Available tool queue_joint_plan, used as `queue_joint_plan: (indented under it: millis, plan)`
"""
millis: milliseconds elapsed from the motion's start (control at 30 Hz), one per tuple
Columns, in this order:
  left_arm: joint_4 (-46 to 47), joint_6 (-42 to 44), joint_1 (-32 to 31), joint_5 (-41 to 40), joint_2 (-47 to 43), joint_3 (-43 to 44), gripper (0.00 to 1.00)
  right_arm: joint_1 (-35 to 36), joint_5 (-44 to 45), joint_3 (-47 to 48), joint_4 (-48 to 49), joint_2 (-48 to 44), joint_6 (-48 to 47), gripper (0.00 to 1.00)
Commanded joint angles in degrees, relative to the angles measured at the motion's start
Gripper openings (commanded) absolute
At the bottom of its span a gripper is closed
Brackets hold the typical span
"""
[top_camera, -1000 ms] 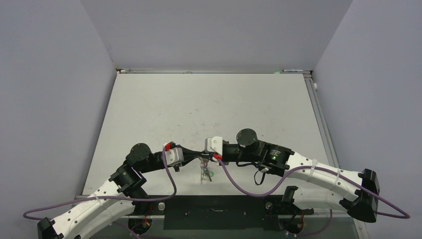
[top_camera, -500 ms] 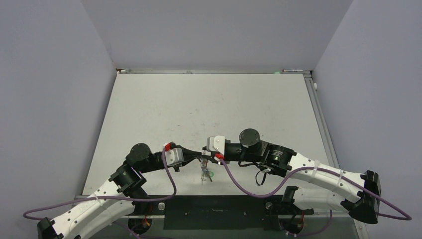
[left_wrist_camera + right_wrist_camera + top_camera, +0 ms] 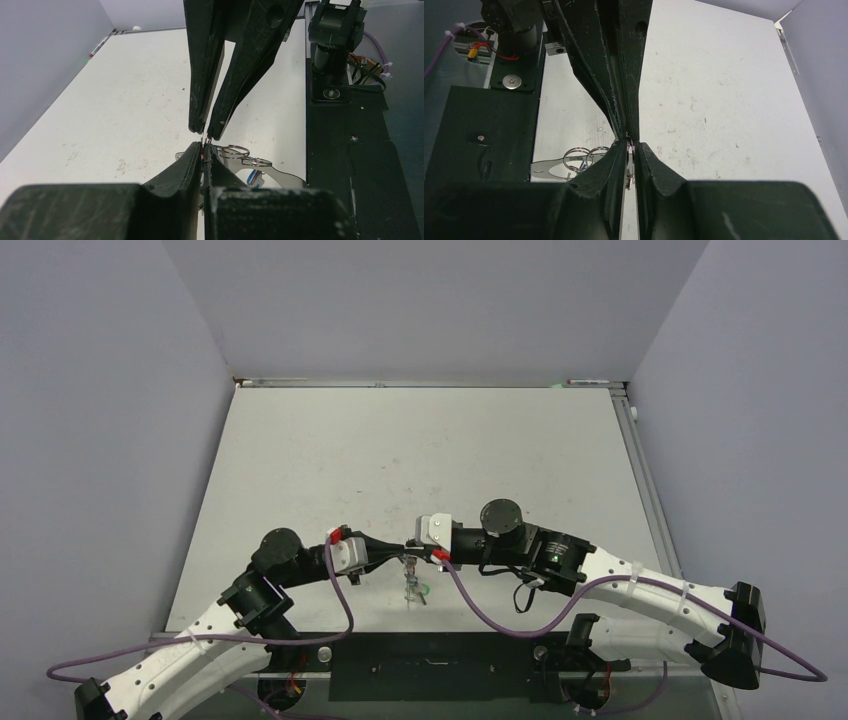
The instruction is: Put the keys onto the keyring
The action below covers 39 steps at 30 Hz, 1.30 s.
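Observation:
My left gripper (image 3: 403, 556) and right gripper (image 3: 413, 556) meet tip to tip above the table's near middle. The left is shut on, and the right still slightly open around, the same thin silvery wire, the keyring (image 3: 204, 139), seen edge-on between the tips. In the right wrist view the wire (image 3: 629, 167) runs down between my fingers. A bunch of keys (image 3: 412, 587) hangs below the meeting point, with a bit of green. In the left wrist view, small split rings (image 3: 235, 150), a flat silvery key (image 3: 280, 176) and a blue tag (image 3: 255, 176) hang beside my fingers. The rings also show in the right wrist view (image 3: 576, 155).
The white table (image 3: 420, 450) is walled by grey panels on the left, back and right. A black mounting plate (image 3: 430, 665) with both arm bases lies along the near edge. Purple cables (image 3: 480, 615) loop below the arms.
The right wrist has shifted slightly right and turned a little. Both grippers stay together at the same spot, and the keys still hang below.

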Motion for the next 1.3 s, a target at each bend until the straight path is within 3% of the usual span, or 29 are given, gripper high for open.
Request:
queue_joint_plan:
  millis: [0, 200, 400, 700, 1000, 1267]
  plan:
    - [3.0, 0.3, -0.1, 1.0, -0.9, 2.6, 0.0, 0.0, -0.1, -0.1, 3.3, 0.7, 0.4, 0.15]
    - [3.1, 0.2, -0.2, 1.2, -0.9, 2.5, 0.0, 0.0, -0.4, 0.1, 3.3, 1.4, 0.6, 0.21]
    - [3.1, 0.2, -0.2, 1.2, -0.9, 2.5, 0.0, 0.0, -0.6, 0.0, 3.3, 1.2, 0.4, 0.06]
    - [5.0, -1.3, -0.1, 0.5, -3.0, 1.9, 0.0, -0.6, -2.0, -1.3, 5.7, -1.0, 0.9, 0.05]
    - [22.9, -13.3, 1.5, 7.7, -6.7, -2.9, 0.1, -0.9, -9.9, -4.0, 20.2, -4.8, 8.0, 0.05]
    - [26.4, -15.7, 1.6, 9.9, -8.5, -4.1, 0.19, -1.1, -11.2, -8.4, 33.1, -6.2, 14.2, 0.05]
